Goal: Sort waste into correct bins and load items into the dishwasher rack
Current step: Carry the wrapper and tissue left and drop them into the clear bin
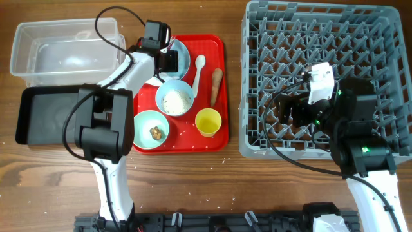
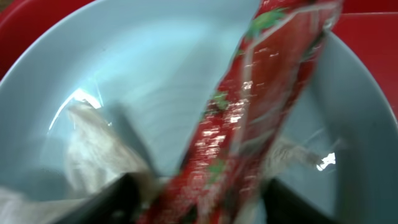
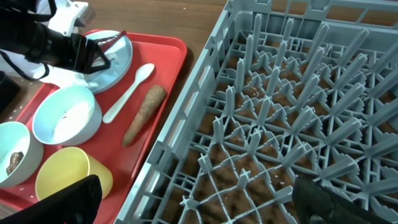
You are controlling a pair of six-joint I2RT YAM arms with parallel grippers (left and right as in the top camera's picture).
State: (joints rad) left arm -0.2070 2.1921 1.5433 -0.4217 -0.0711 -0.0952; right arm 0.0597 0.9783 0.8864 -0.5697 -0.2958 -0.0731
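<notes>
My left gripper (image 1: 168, 57) is down over the pale blue plate (image 1: 182, 64) at the back of the red tray. In the left wrist view its fingers (image 2: 199, 202) are closing around the red snack wrapper (image 2: 261, 93), which stands up from the plate (image 2: 143, 68). Crumpled white tissue (image 2: 87, 146) lies on the plate beside it. My right gripper (image 1: 293, 109) is open and empty above the near-left part of the grey dishwasher rack (image 1: 322, 38), also shown in the right wrist view (image 3: 196, 199). The clear tub (image 1: 64, 48) and black tray (image 1: 48, 116) stand at the left.
On the red tray (image 1: 222, 135) are a bowl of rice (image 1: 174, 98), a mint bowl with a brown lump (image 1: 151, 129), a yellow cup (image 1: 208, 121), a white spoon (image 1: 199, 64) and a brown sausage piece (image 1: 216, 84). Rice grains lie scattered on the table.
</notes>
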